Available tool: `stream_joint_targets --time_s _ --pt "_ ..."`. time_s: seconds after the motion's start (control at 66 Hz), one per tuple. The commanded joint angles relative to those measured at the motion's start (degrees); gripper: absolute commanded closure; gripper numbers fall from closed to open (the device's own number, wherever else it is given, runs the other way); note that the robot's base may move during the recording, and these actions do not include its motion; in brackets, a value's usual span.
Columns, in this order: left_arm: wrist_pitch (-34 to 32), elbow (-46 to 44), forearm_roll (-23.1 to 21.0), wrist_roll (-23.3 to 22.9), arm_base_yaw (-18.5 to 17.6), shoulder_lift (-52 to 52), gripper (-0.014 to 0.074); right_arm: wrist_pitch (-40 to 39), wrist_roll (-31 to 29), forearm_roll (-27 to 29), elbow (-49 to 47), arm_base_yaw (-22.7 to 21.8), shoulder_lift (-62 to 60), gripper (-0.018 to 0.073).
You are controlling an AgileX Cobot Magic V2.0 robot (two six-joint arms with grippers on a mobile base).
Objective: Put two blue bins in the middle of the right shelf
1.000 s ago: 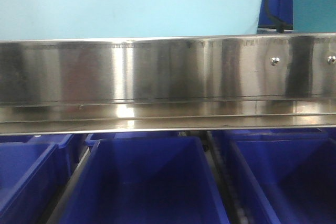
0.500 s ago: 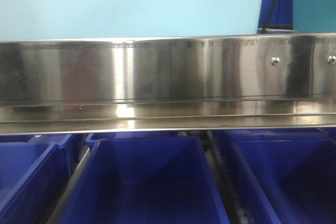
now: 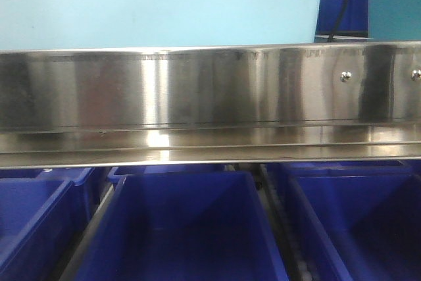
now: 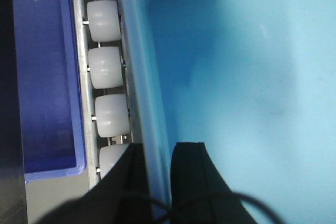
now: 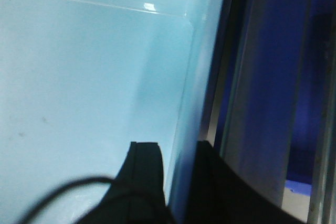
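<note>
"Steel shelf rail [image 3: 210,90], dark blue bins [image 3: 184,228] beneath. Where's the pale blue bin [image 3: 164,4]?"

"Above the rail. The left fingers [image 4: 191,179] pinch one side wall beside white rollers [image 4: 105,66]; the right fingers [image 5: 144,177] pinch the other."

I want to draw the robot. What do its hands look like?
The left gripper and the right gripper each have two flat black fingers with squared-off tips. A thin black cable loops across in front of each one. No markings show.

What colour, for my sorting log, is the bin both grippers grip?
Light blue bin, clearest in the left wrist view.
</note>
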Motion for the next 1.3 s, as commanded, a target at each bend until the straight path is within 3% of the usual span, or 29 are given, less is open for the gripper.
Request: stream_joint_targets --time_s 0.0,0.485,0.743,0.94,1.288 --pt "-0.42 -0.40 -1.74 0.36 -0.20 -0.34 0.0707 -0.48 -1.05 1.17 -0.36 0.21 -0.91 0.0712" --pt "-0.42 -0.50 -5.47 0.36 -0.20 -11.71 0.0707 -0.48 -1.05 -0.94 -3.93 0.21 -9.71 0.0712" --pt "-11.52 -2.03 -7.14 0.36 -0.20 -20.42 0.0707 -0.48 -1.05 -1.89 -12.40 0.21 -12.27 0.0712" --pt "-12.32 -8.24 -8.11 0.36 -0.20 -21.19 0.0707 -0.48 -1.05 -1.89 -18.76 0.21 -12.36 0.0712" --pt "-11.89 -8.42 -8.01 0.36 -0.20 -20.81 0.0707 -0.48 -1.05 -1.89 -19.28 0.21 -12.26 0.0712"
